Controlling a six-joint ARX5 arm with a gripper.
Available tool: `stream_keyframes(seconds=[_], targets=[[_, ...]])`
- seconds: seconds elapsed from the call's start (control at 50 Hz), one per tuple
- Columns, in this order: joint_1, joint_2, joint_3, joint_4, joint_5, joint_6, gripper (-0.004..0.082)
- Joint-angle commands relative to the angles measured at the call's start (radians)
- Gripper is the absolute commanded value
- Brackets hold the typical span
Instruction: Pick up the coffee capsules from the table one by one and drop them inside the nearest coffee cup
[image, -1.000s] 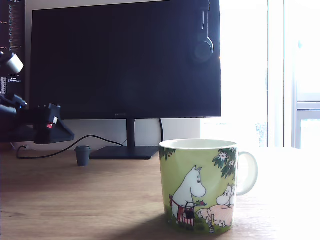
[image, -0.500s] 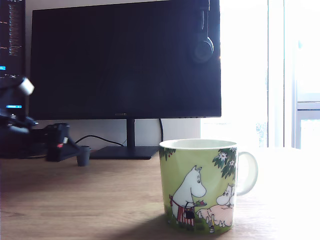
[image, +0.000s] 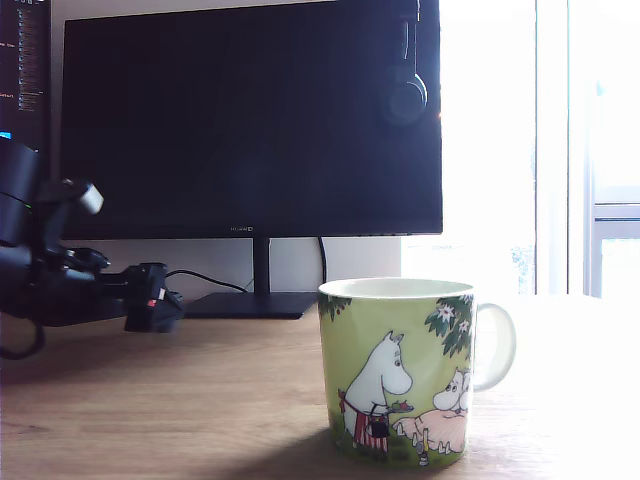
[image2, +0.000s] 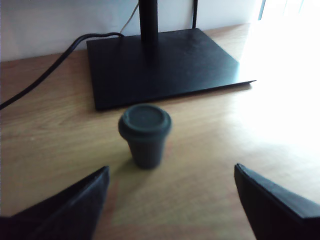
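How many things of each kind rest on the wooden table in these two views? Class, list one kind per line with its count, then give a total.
Dark grey coffee capsule: 1
Green cartoon mug: 1
Black monitor with its stand: 1
Black cable: 1
Total: 4

The open gripper hangs just above the table, with the capsule ahead of its jaws.

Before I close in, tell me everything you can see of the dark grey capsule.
The dark grey capsule is a small, matte, plastic-looking pod, slightly blurred. It stands on its narrow end on the wood-grain table, the wide flanged rim on top, closed by a flat top. It stands just in front of the monitor's black base plate, apart from it. The open tool's fingers flank it without touching. In the exterior view the tool hides it.
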Motion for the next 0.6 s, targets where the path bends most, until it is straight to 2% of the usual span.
stream_keyframes(seconds=[0.0,0.08,0.3,0.46,0.58], targets=[[0.008,0.032,0.021,0.008,0.003,0.004,0.0727],[0.012,0.049,0.051,-0.014,0.006,0.004,0.0727],[0.018,0.097,0.155,-0.122,0.055,0.005,0.0727],[0.019,0.129,0.205,-0.196,0.055,0.005,0.0727],[0.021,0.13,0.209,-0.202,0.055,0.01,0.0727]])
